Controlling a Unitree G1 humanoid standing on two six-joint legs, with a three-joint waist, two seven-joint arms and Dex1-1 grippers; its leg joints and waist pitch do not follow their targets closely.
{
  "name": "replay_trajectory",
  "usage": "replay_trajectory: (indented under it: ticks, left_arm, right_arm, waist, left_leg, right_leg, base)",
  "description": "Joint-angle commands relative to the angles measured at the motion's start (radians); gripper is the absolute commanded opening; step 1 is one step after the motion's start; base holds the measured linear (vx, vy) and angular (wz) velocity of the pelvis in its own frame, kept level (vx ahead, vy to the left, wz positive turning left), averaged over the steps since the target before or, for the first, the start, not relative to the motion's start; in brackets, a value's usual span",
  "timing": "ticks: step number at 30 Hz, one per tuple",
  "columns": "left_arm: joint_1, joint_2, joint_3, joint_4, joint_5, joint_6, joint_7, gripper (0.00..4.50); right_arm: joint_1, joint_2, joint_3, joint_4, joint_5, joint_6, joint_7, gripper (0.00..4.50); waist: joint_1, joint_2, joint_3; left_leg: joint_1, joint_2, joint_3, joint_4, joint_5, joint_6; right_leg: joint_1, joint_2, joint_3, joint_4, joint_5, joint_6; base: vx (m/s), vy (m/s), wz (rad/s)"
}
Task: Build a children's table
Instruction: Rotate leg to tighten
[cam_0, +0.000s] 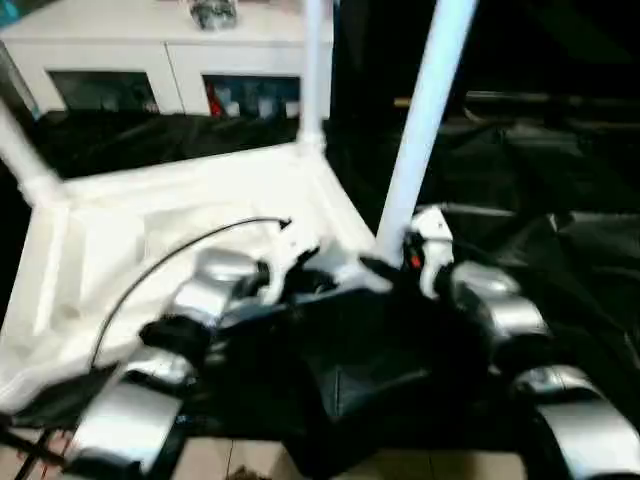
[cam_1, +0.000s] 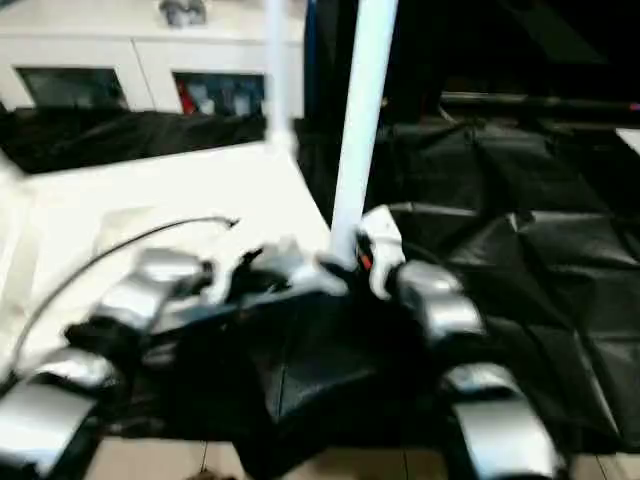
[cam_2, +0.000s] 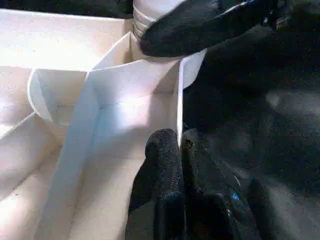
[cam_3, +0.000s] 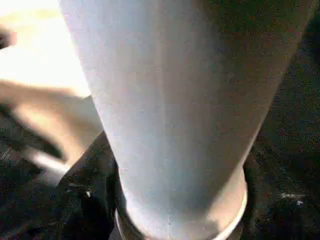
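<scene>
Both pincers work at the near right corner of the upturned table top (cam_0: 200, 200). Left gripper (cam_2: 177, 150) is clenched on the top's thin side wall. Right gripper (cam_0: 395, 262) grasps the base of a white leg (cam_0: 420, 120) standing in that corner's socket. Another leg (cam_0: 316, 70) stands at the far corner, over black sheeting (cam_0: 560, 200).

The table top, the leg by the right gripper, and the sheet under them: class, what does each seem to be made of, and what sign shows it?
Table top: looks like white moulded plastic, with thin ribs and a faint sheen.
Leg: probably smooth white plastic tube, though painted metal is possible.
Sheet: seemingly thin black plastic film, creased and glossy.
</scene>
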Motion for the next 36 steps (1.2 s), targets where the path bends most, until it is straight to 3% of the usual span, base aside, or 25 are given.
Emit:
replay_trajectory:
  ticks: [1, 4, 5, 7, 12, 15, 16, 20, 27, 31, 32, 36]
  left_arm:
    - [-0.042, -0.071, 0.010, -0.004, -0.017, -0.005, 0.090, 0.00]
    - [-0.042, -0.082, 0.008, -0.003, -0.016, -0.012, 0.098, 0.00]
    - [-0.040, -0.084, 0.007, -0.006, -0.015, -0.014, 0.097, 0.00]
    - [-0.028, -0.071, -0.002, -0.024, -0.018, -0.022, 0.060, 0.00]
    - [-0.001, -0.033, -0.022, -0.054, -0.028, -0.054, -0.044, 0.00]
    - [0.014, -0.011, -0.036, -0.076, -0.032, -0.060, -0.110, 0.00]
    - [0.029, 0.011, -0.050, -0.097, -0.041, -0.075, -0.178, 0.00]
    - [0.049, 0.054, -0.064, -0.128, -0.060, -0.086, -0.289, 0.00]
    - [0.060, 0.103, -0.066, -0.143, -0.077, -0.104, -0.400, 0.00]
    - [0.063, 0.117, -0.068, -0.153, -0.088, -0.098, -0.432, 0.00]
    - [0.064, 0.122, -0.070, -0.153, -0.088, -0.098, -0.438, 0.00]
    - [0.062, 0.127, -0.070, -0.146, -0.083, -0.103, -0.453, 0.00]
  right_arm:
    - [0.020, 0.091, 0.032, 0.091, -0.024, 0.045, -0.121, 2.72]
    - [0.016, 0.114, 0.033, 0.102, -0.031, 0.033, -0.160, 2.72]
    - [0.016, 0.123, 0.039, 0.103, -0.033, 0.028, -0.146, 3.28]
    - [0.010, 0.123, 0.034, 0.098, -0.022, 0.009, -0.095, 3.42]
    - [0.000, 0.080, 0.046, 0.078, -0.029, -0.047, 0.001, 3.87]
    - [0.003, 0.044, 0.061, 0.063, -0.029, -0.080, 0.089, 3.87]
    - [0.012, 0.006, 0.091, 0.046, -0.037, -0.121, 0.176, 3.87]
    - [0.033, -0.058, 0.118, 0.002, -0.025, -0.101, 0.373, 3.87]
    - [0.066, -0.120, 0.161, -0.048, -0.017, -0.088, 0.596, 3.87]
    - [0.080, -0.134, 0.179, -0.079, -0.006, -0.075, 0.668, 3.87]
    - [0.083, -0.134, 0.180, -0.087, -0.002, -0.057, 0.686, 3.59]
    - [0.087, -0.128, 0.172, -0.100, 0.001, -0.030, 0.706, 3.49]
  waist:
    - [-0.003, -0.007, -0.056]
    - [-0.005, -0.008, -0.057]
    - [-0.005, -0.007, -0.057]
    - [-0.007, -0.013, -0.056]
    - [-0.009, -0.010, -0.060]
    - [-0.008, -0.010, -0.064]
    - [-0.005, -0.007, -0.066]
    - [0.001, -0.009, -0.069]
    - [0.015, -0.011, -0.062]
    - [0.019, -0.010, -0.064]
    - [0.020, -0.009, -0.064]
    - [0.020, -0.009, -0.066]
  left_leg:
    - [0.023, 0.026, -0.018, -0.078, -0.263, -0.004]
    - [0.018, 0.026, -0.017, -0.078, -0.260, 0.010]
    - [0.019, 0.026, -0.017, -0.078, -0.261, 0.012]
    - [0.017, 0.025, -0.017, -0.078, -0.262, 0.025]
    - [0.011, 0.027, -0.017, -0.076, -0.231, 0.042]
    - [0.009, 0.027, -0.014, -0.068, -0.178, 0.073]
    - [0.009, 0.029, -0.013, -0.065, -0.155, 0.089]
    - [0.008, 0.029, -0.009, -0.057, -0.121, 0.135]
    - [0.015, 0.036, -0.010, -0.065, -0.186, 0.101]
    - [0.016, 0.036, -0.010, -0.064, -0.176, 0.094]
    - [0.015, 0.035, -0.011, -0.064, -0.169, 0.094]
    - [0.015, 0.035, -0.011, -0.063, -0.154, 0.099]
  right_leg:
    - [0.039, -0.048, 0.043, -0.087, -0.255, -0.208]
    - [0.039, -0.047, 0.044, -0.088, -0.237, -0.200]
    - [0.039, -0.048, 0.043, -0.087, -0.236, -0.200]
    - [0.040, -0.048, 0.043, -0.088, -0.236, -0.199]
    - [0.043, -0.048, 0.043, -0.081, -0.190, -0.208]
    - [0.048, -0.047, 0.041, -0.070, -0.089, -0.241]
    - [0.048, -0.046, 0.039, -0.064, -0.043, -0.255]
    - [0.051, -0.042, 0.036, -0.051, 0.049, -0.293]
    - [0.047, -0.047, 0.040, -0.063, -0.078, -0.276]
    - [0.045, -0.047, 0.042, -0.059, -0.061, -0.280]
    - [0.046, -0.047, 0.041, -0.058, -0.051, -0.282]
    - [0.046, -0.046, 0.040, -0.056, -0.029, -0.286]
  base:
    - [0.000, 0.000, 0.00]
    - [0.000, 0.000, 0.00]
    - [0.000, 0.000, 0.00]
    - [0.000, 0.000, 0.00]
    - [0.000, 0.000, 0.00]
    - [0.000, 0.000, 0.00]
    - [0.000, 0.000, 0.00]
    - [0.000, 0.000, 0.00]
    - [0.000, 0.000, 0.00]
    - [0.000, 0.000, 0.00]
    - [0.000, 0.000, 0.00]
    - [0.000, 0.000, 0.00]
